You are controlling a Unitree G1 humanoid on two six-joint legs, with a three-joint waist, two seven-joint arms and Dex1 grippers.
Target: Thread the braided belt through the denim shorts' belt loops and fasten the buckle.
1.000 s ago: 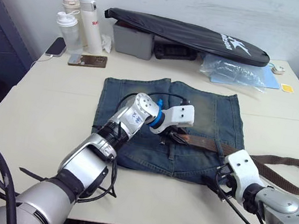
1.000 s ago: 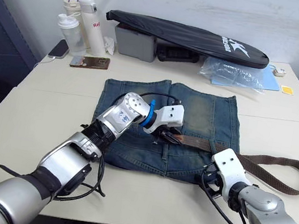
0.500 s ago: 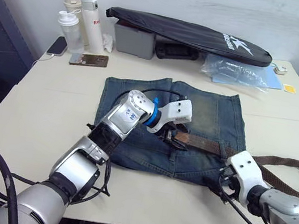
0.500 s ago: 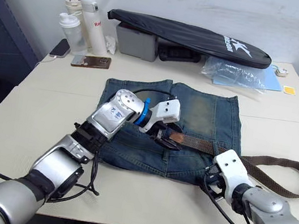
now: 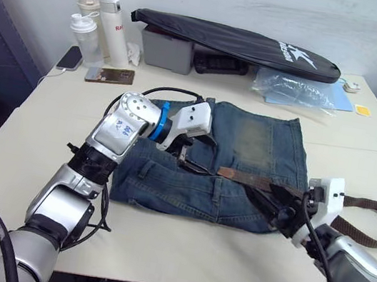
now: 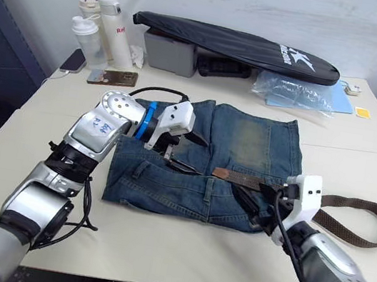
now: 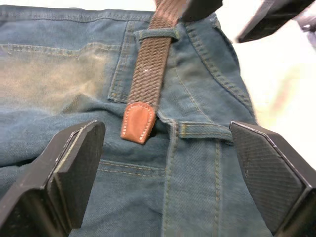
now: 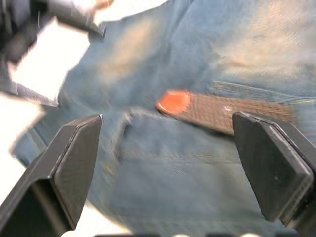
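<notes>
The braided belt (image 7: pixel 150 74) was laid across the denim shorts (image 5: pixel 246 140); both the left gripper (image 7: pixel 168 168) and the right gripper (image 8: pixel 173 168) were held wide open, empty.

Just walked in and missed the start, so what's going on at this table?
A two-armed robot is threading a braided belt through denim shorts lying flat on the table. The belt's tan tip has passed one belt loop. Both the left gripper and right gripper hover open over the shorts, holding nothing.
</notes>
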